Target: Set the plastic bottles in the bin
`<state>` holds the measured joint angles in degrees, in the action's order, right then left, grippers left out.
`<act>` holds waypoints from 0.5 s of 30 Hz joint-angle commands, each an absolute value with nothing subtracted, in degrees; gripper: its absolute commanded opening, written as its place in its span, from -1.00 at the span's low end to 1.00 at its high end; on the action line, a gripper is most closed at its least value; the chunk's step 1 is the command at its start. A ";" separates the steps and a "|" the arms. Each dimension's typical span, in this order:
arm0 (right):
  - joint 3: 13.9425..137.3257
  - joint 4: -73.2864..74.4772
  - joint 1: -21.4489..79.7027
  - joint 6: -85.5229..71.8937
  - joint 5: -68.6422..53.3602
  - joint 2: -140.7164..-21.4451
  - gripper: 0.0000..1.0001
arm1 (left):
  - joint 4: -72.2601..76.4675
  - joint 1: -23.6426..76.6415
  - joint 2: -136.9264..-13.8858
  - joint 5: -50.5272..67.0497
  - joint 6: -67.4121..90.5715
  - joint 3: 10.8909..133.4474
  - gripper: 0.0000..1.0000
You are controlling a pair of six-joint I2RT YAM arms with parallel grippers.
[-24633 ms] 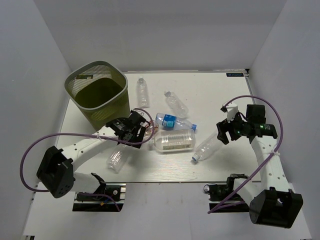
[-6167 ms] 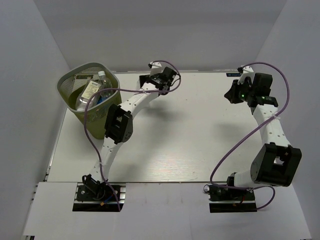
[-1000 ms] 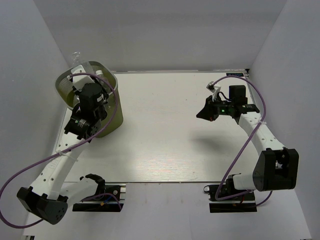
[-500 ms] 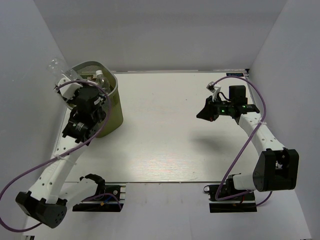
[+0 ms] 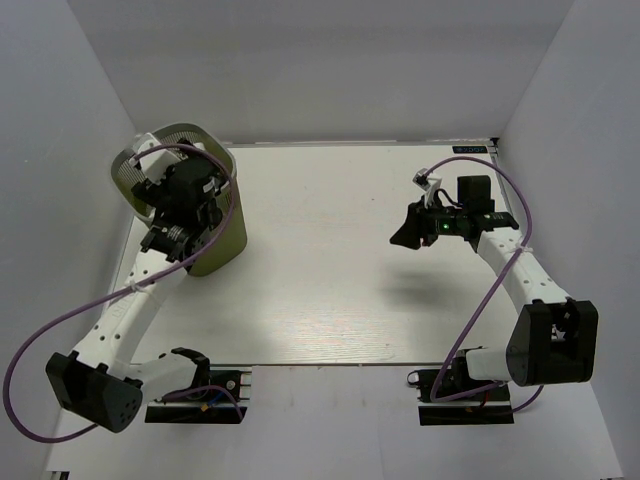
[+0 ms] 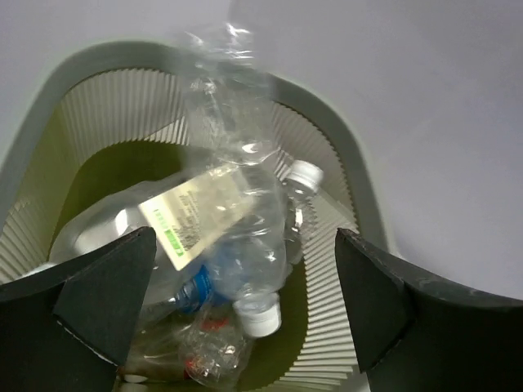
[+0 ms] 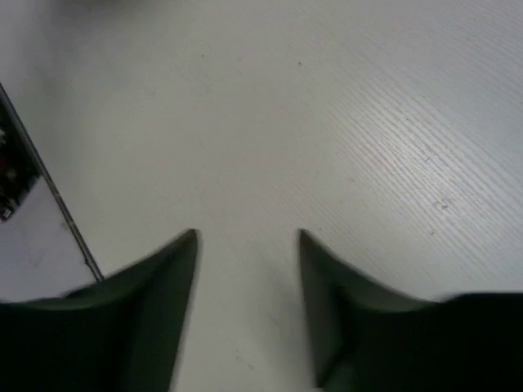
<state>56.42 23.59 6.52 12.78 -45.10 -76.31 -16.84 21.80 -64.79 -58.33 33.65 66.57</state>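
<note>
The olive-green mesh bin (image 5: 222, 238) stands at the table's far left. My left gripper (image 5: 155, 190) hangs over its mouth, open and empty. In the left wrist view the gripper (image 6: 245, 237) looks down into the bin (image 6: 353, 159), its fingers (image 6: 384, 302) spread wide. A clear crinkly bottle (image 6: 233, 139) lies cap-down on top of the pile. Under it are a wide bottle with a pale label (image 6: 184, 224), a white-capped bottle (image 6: 304, 174) and a crushed one (image 6: 200, 355). My right gripper (image 5: 405, 235) is open and empty above the table, also in the right wrist view (image 7: 248, 235).
The white table (image 5: 320, 270) shows no bottles on it. White walls close in at the back and both sides. The bin stands close to the left wall. The table's edge (image 7: 49, 196) shows at the left of the right wrist view.
My left gripper held a clear bottle up over the bin's far-left rim. It has let go and the bottle now lies in the bin. The right gripper has shifted slightly left.
</note>
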 commanded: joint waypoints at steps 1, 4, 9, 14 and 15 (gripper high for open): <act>56.51 22.94 6.77 13.10 -45.09 -75.23 0.31 | -9.85 22.68 -61.44 -51.17 19.90 69.17 1.00; 57.57 22.85 6.94 12.66 -44.91 -76.20 0.81 | -7.91 22.68 -58.10 -41.68 13.82 69.17 1.00; 60.20 24.34 6.94 11.96 -43.78 -77.43 0.81 | -6.95 22.68 -52.22 -5.06 2.39 66.89 1.00; 62.84 24.17 6.77 6.24 -35.43 -77.69 0.81 | -19.02 22.68 -56.06 25.09 -0.26 66.71 1.00; 63.10 24.34 6.68 5.81 -33.68 -77.35 0.81 | -20.38 22.68 -56.94 26.70 0.35 65.06 1.00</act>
<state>59.70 24.08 6.81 8.86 -39.00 -77.62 -10.72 22.46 -52.64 4.21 3.86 66.92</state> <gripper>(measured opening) 0.904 0.997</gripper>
